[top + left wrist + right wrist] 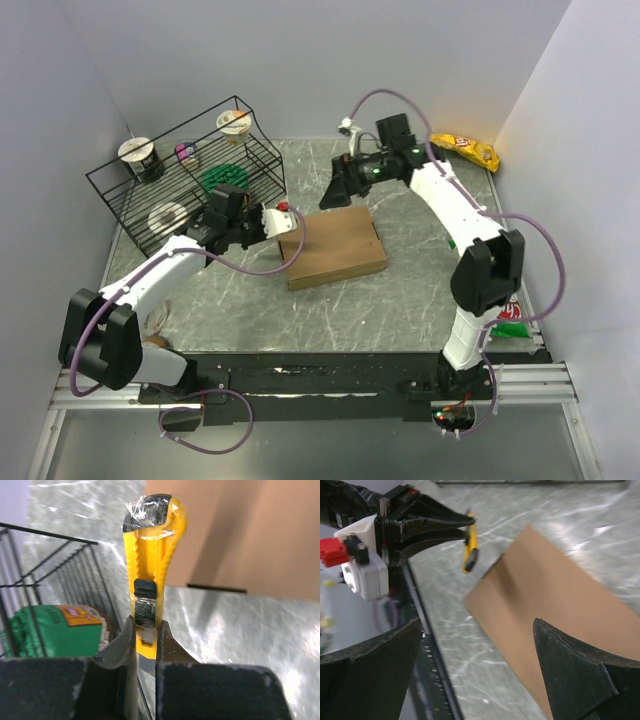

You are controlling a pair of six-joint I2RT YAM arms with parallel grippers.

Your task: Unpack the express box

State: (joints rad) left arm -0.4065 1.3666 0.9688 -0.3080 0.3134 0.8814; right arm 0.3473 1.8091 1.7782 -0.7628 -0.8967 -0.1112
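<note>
Grey marbled table [400, 290] enclosed by pale walls, seen from above and from both wrists. The express box [335, 248], a flat rectangular carton of plain brown cardboard, lies flat near the middle of the table, between the two arms. The left gripper [146, 630] is clenched on a yellow plastic utility knife [150, 555], its dark fingers [120, 650] pressing the handle's lower end from both sides. The knife's taped black tip points toward the carton's left edge and sits just beside it; contact cannot be judged. The right gripper [475, 645] hovers over the carton's far edge with its jaws spread wide and nothing between them. Its own camera looks down past its black fingers [570, 660] onto the brown top face.

A black wire basket [262, 150] stands at the far left of the table and holds a green packet [55, 630] and paper cups [137, 152]. A yellow snack bag [468, 150] lies at the far right corner.
</note>
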